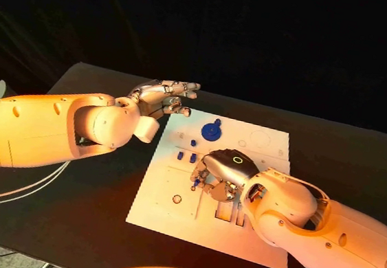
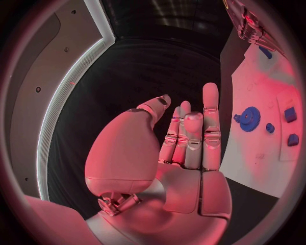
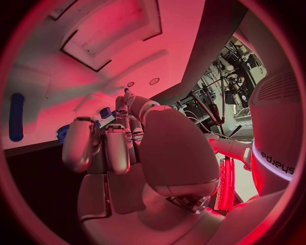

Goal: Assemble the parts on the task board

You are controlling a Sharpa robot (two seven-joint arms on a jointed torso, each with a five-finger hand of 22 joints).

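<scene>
One white board (image 1: 237, 235) lies on one black table (image 1: 71, 204). On the board sit one blue gear (image 1: 212, 131) and three small blue parts (image 1: 180, 155) (image 1: 193, 157). Two hands (image 1: 165, 96) (image 1: 219, 174) are over it.

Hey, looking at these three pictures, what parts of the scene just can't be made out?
- Head view: the right hand covers the middle of the task board, so whatever lies under its palm is hidden.
- Right wrist view: the palm and fingers hide the fingertips' contact; a small blue part peeks out, grip unclear.
- Left wrist view: the board's far end is cut off by the circle's rim beyond the blue gear.
</scene>
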